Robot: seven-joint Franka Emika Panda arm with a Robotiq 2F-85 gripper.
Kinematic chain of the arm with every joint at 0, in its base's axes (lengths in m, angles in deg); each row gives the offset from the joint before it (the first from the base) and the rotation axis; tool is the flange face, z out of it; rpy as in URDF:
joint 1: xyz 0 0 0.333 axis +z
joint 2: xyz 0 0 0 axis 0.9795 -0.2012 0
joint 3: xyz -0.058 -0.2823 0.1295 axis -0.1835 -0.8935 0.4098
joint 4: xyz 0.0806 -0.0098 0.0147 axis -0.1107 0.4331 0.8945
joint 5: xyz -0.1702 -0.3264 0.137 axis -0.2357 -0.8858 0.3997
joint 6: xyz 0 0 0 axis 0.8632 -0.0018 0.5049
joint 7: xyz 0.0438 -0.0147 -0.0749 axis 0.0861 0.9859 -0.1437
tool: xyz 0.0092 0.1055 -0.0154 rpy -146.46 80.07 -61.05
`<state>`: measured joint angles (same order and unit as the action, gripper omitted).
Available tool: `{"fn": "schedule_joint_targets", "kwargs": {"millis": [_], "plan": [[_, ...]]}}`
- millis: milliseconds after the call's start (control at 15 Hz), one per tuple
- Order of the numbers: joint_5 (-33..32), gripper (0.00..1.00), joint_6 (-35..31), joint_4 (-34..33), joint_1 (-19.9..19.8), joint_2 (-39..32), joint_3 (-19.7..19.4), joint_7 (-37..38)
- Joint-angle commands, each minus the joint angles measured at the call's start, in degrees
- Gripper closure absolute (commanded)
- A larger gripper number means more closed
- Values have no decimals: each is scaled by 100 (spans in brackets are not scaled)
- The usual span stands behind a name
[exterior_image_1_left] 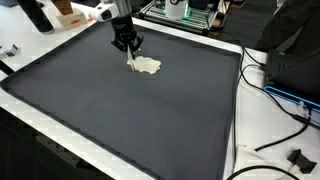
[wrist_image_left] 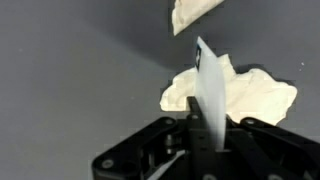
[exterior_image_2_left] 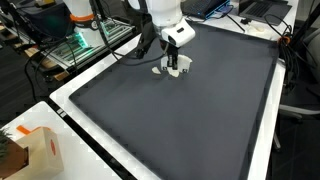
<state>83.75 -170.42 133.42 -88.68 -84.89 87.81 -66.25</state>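
Looking down through the wrist view, I see the black two-finger gripper (wrist_image_left: pixel 208 135) sitting right over a crumpled cream-white sheet (wrist_image_left: pixel 262 95), paper or thin cloth. A separate thin, stiff white piece stands upright and edge-on between the fingers. I read the fingers as clenched on this piece, pinching it. The contact itself is hidden behind the finger bodies, so that part is my best reading.

The sheet lies flat on the dark grey rubbery mat (wrist_image_left: pixel 70 70), spread from the fingers out to the right, with its long axis running left to right across the line of the fingers. A smaller cream scrap (wrist_image_left: pixel 195 12) lies apart from it, farther out at the top edge of that view. I cannot tell whether it is torn off or just another lobe.

In both exterior views the gripper (exterior_image_1_left: pixel 128 44) (exterior_image_2_left: pixel 176 64) is low over the far part of the mat (exterior_image_1_left: pixel 150 120) (exterior_image_2_left: pixel 180 120), nose down, with the sheet (exterior_image_1_left: pixel 147 66) (exterior_image_2_left: pixel 159 70) directly beneath it, not beside. The mat's near half is well away from the arm.

Off the mat, an orange-and-white carton (exterior_image_2_left: pixel 40 148) sits at the near left corner of the table, and black cables (exterior_image_1_left: pixel 275 95) trail along the right side.
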Motion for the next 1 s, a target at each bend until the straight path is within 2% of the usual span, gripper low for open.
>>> {"fn": "schedule_joint_targets", "kwargs": {"millis": [0,333,933], "plan": [[354,99,-507,104,-174,-334,218,-524],[170,99,-373,-167,-44,-484,147,-492],[-926,99,325,-1165,505,-1032,-186,552]]}}
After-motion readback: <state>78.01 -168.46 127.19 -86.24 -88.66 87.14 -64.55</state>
